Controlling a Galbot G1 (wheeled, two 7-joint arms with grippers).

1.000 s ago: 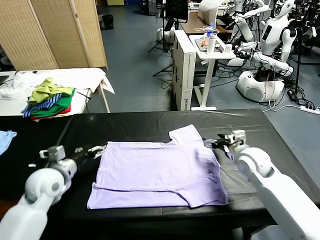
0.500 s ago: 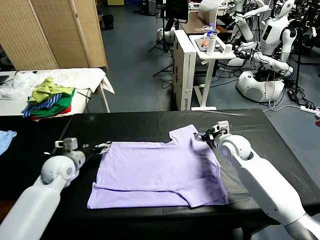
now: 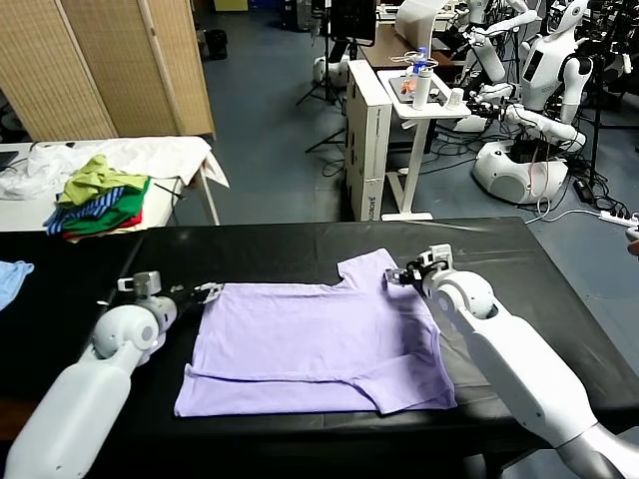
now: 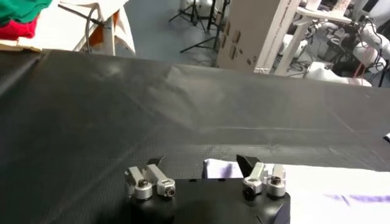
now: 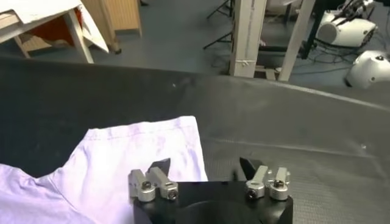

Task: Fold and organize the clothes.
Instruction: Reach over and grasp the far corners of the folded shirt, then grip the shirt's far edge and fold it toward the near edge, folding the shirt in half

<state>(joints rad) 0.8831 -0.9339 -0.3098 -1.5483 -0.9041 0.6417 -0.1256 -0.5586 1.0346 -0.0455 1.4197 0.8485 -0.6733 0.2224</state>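
Across the middle of the head frame the T-shirt (image 3: 318,344) lies flat on the black table (image 3: 270,249), its bottom edge turned up in a narrow fold along the lower left and one sleeve reaching toward the upper right, a layout that leaves both far corners free to be picked up. At the shirt's upper left corner sits the left gripper (image 3: 201,293), jaws spread with a wide gap, and its wrist view shows the pale cloth edge (image 4: 214,168) lying just between the fingertips, so it looks placed to pinch that corner. At the sleeve end on the right the right gripper (image 3: 401,274) hovers likewise, jaws apart and straddling the sleeve hem (image 5: 183,152) without gripping it. Both arms set at matching ends suggests a two-handed lift for the next fold. Farther off, upper left of the frame, a white side table (image 3: 170,155) carries a pile of coloured clothes (image 3: 98,195), and a light blue garment (image 3: 10,274) sits at the left edge, both well apart from the work
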